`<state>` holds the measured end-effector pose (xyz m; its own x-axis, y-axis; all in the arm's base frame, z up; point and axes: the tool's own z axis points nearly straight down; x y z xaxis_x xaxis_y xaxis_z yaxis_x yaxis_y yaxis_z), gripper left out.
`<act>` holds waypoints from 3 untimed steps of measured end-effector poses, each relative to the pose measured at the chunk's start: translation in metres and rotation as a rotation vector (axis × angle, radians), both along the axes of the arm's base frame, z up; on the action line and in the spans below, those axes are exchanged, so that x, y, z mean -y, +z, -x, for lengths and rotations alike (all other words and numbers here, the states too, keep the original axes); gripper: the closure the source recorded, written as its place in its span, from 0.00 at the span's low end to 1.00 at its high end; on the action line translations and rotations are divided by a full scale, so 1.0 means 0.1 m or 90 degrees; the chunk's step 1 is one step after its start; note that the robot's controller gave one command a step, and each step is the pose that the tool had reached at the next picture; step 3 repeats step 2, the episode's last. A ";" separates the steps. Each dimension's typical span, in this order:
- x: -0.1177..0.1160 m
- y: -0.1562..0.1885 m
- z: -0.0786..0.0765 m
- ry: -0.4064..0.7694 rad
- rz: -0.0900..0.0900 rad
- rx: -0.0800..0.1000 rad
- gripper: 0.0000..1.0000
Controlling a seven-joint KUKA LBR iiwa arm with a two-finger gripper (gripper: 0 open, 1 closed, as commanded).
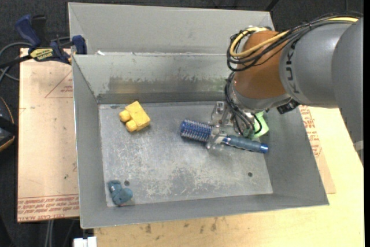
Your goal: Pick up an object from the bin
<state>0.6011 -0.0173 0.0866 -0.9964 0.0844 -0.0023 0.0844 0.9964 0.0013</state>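
A blue hairbrush (199, 132) lies in the right half of the bin, its bristle head to the left and its handle (248, 145) pointing right. My gripper (217, 135) is down at the neck of the brush, where head and handle meet, with its metal fingers (218, 114) on either side of it. Whether they press on the brush I cannot tell. A green thing (261, 124) shows partly behind the gripper at the right wall.
A yellow toy block (134, 116) lies at the back left of the bin floor. A small blue-grey thing (119, 193) sits in the front left corner. The arm with its orange cover and cables hangs over the bin's right side.
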 end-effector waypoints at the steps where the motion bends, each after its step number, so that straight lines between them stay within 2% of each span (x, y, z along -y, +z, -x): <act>1: -0.24 1.11 -0.34 0.008 0.000 0.006 1.00; 2: -0.26 2.01 -0.57 0.017 0.000 0.006 1.00; 3: -0.26 2.01 -0.57 0.017 0.000 0.006 1.00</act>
